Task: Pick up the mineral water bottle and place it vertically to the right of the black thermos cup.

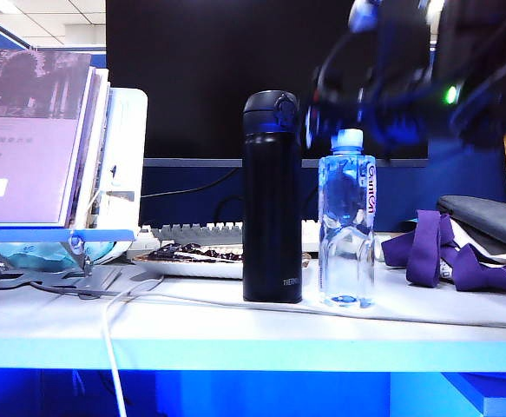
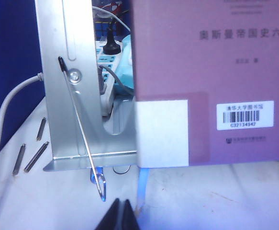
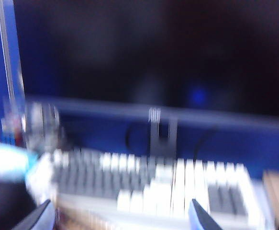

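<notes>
Your mineral water bottle (image 1: 346, 221) stands upright on the bench (image 1: 235, 334), just right of the black thermos cup (image 1: 272, 198). Above the bottle, your right gripper (image 3: 120, 218) is blurred, fingers (image 3: 201, 216) spread apart, holding nothing. A keyboard (image 1: 202, 233) lies behind the thermos. Your left gripper (image 2: 120, 215) sits with fingers together by the book (image 2: 211, 81).

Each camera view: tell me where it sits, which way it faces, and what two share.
Exterior: low at the table edge, facing thermos, bottle and monitor; blurred right arm above.
Left wrist: low over the table, facing a book on its stand; shut left gripper shows.
Right wrist: blurred, facing keyboard and monitor; open right gripper shows.
Shared: exterior and right wrist both show keyboard and monitor.
</notes>
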`<move>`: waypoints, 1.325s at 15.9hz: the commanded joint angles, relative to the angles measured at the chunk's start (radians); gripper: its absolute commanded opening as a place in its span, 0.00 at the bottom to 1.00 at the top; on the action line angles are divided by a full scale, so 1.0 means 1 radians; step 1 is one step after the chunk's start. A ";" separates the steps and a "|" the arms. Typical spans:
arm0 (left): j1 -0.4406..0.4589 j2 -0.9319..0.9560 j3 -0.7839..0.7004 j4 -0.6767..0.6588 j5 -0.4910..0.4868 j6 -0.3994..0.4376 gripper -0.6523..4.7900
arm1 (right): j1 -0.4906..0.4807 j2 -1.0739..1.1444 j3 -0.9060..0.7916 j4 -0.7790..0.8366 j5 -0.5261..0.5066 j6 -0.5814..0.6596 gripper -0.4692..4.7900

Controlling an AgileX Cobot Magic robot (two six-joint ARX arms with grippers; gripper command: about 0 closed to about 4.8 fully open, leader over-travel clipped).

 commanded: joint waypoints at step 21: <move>0.001 -0.003 -0.001 -0.011 0.000 0.000 0.11 | -0.005 -1.441 0.029 -1.678 0.129 -0.125 0.08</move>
